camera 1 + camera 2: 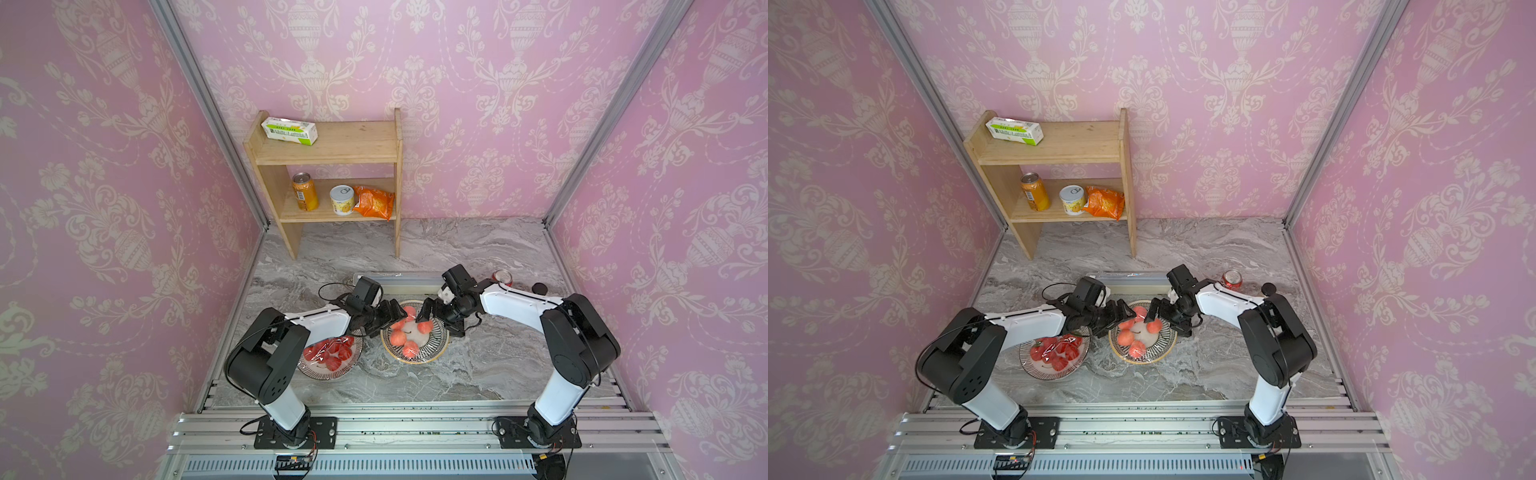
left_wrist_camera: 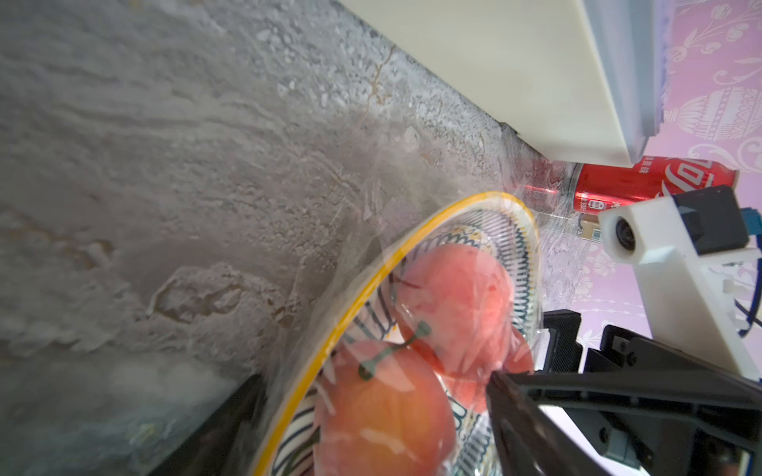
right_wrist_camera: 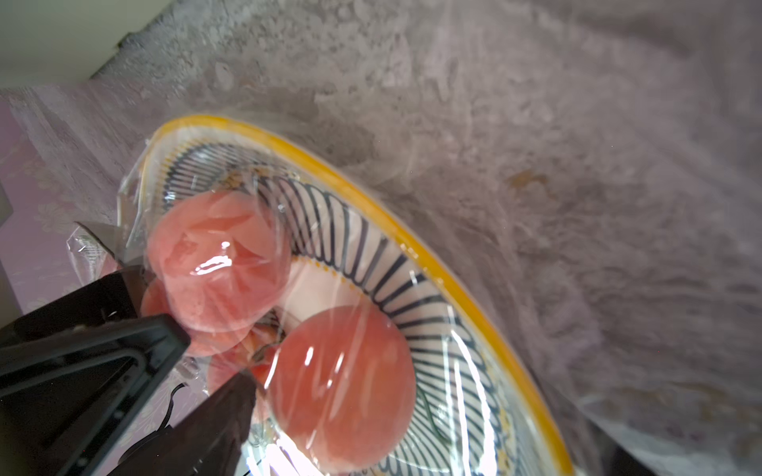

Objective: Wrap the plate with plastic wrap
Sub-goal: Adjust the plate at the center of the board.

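The plate (image 1: pixel 415 360) (image 1: pixel 1142 360), striped with a yellow rim (image 2: pixel 371 280) (image 3: pixel 371 206), sits mid-table holding several pink-orange fruits (image 1: pixel 411 349) (image 3: pixel 342 383). Clear, crinkly plastic wrap (image 3: pixel 536 206) (image 2: pixel 371 185) lies over the fruit and rim and spreads onto the marble beyond. Its cream dispenser box (image 1: pixel 399 282) (image 1: pixel 1133 282) (image 2: pixel 495 62) lies just behind the plate. My left gripper (image 1: pixel 397 316) (image 1: pixel 1125 313) (image 2: pixel 375 383) hovers at the plate's far left edge, open, its fingers straddling rim and fruit. My right gripper (image 1: pixel 426 311) (image 1: pixel 1152 311) (image 3: pixel 429 416) is open at the far right edge, over the film.
A second plate (image 1: pixel 332 372) of red fruit under film sits at the left, partly under my left arm. A red can (image 1: pixel 501 277) (image 2: pixel 643 181) and a black knob (image 1: pixel 539 287) stand at the back right. A wooden shelf (image 1: pixel 332 153) with a carton, cans and an orange bag fills the back left.
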You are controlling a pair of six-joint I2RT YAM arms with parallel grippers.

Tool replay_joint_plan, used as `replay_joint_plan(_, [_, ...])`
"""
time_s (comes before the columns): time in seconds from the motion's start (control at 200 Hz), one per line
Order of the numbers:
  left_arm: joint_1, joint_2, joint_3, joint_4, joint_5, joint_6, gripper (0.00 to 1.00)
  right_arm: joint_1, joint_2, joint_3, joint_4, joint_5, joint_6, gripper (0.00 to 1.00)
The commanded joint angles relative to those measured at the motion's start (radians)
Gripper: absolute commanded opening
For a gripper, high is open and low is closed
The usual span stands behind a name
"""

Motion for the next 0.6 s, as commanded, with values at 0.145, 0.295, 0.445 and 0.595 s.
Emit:
replay_joint_plan(0.145, [0.078,-0.029,0.123,-0.119,-0.031,0.164,0.91,-0.068,-0.122,0.031,-0.089,0.085,-0.097,1.0])
replay_joint_plan(0.295, [0.154,-0.081,0.195,-0.249,-0.064,0.266,0.99,-0.12,-0.205,0.063,-0.173,0.121,-0.154,1.0])
replay_joint_plan(0.445, [0.205,-0.183,0.291,-0.414,-0.234,0.441,0.99,-0.14,-0.333,0.137,-0.27,0.226,-0.276,1.0])
replay_joint_plan(0.595, [0.255,-0.344,0.271,-0.409,-0.452,0.585,0.99,-0.187,-0.481,0.154,-0.315,0.406,-0.368,1.0])
